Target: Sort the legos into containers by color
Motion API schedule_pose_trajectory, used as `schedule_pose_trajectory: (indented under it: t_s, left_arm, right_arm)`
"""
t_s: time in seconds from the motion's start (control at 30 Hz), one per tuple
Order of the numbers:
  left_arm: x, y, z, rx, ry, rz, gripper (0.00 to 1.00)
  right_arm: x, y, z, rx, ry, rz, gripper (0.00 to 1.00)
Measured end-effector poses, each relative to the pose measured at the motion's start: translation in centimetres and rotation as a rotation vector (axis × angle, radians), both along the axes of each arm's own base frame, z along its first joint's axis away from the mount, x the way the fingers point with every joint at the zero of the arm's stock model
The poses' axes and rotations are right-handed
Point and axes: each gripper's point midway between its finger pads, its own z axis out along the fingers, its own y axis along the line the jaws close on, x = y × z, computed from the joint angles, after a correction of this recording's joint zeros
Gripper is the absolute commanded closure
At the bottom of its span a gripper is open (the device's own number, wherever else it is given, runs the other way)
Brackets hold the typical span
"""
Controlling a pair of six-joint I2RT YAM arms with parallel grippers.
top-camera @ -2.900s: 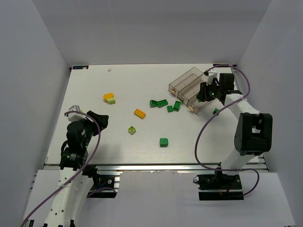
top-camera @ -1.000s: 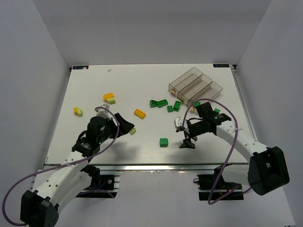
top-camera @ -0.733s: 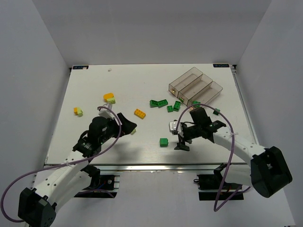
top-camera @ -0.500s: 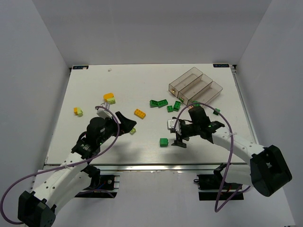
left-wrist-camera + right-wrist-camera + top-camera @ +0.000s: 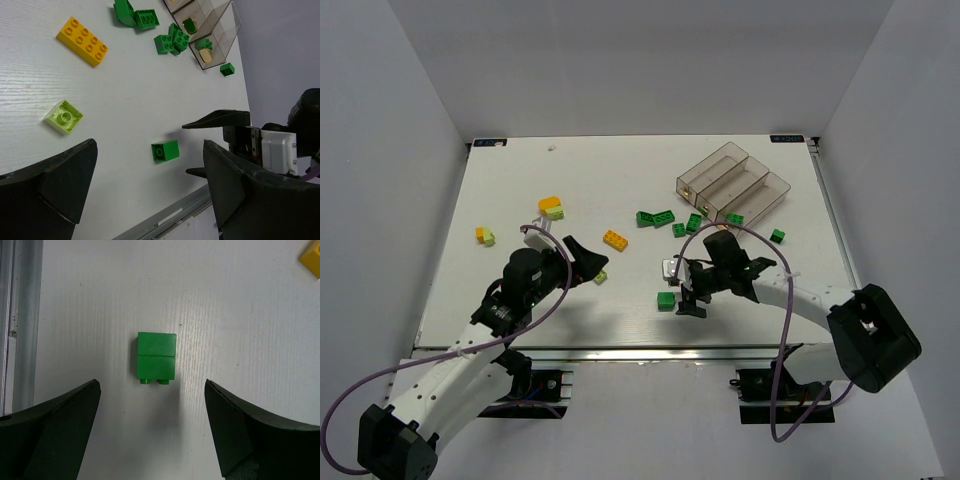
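Jaws on both arms stand wide apart and hold nothing. At the left of the top view, the left gripper [image 5: 582, 258] hangs over the white table [image 5: 520, 170] with a pale lime brick [image 5: 600, 276] just off its tips. In the left wrist view that brick is a flat square turned cornerwise to the frame, with a single ring on its upper face. Above it lies an orange-yellow brick [image 5: 614, 240], studs up in two rows of four, its long axis slanting from upper left to lower right. Near the frame's centre a dark green brick [image 5: 156, 358] lies on its side. In the right wrist view its long axis runs top to bottom, a seam crosses its middle and two studs point toward the bottom edge. It sits centred on the gap just ahead of the tips of the right gripper [image 5: 685, 288], touched by neither finger. At the upper right are the three joined smoky bins [image 5: 735, 183], their long axes running from lower left to upper right, with a loose group of green bricks [image 5: 660, 218] just left of their lower ends.
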Motion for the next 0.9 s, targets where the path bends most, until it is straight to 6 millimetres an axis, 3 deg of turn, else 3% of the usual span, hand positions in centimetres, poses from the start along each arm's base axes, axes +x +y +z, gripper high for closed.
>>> schedule_pose_trajectory:
  t_s: [0.4, 0.9]
  left_arm:
    - [-0.1, 0.0, 0.3, -0.009, -0.004, 0.002, 0.05]
    - [-0.1, 0.1, 0.8, -0.019, -0.021, 0.008, 0.05]
  right_arm:
    - [-0.4, 0.3, -2.4, -0.051, 0.054, 0.003, 0.15]
    - [0.1, 1.2, -3.3, -0.097, 0.047, 0.004, 0.32]
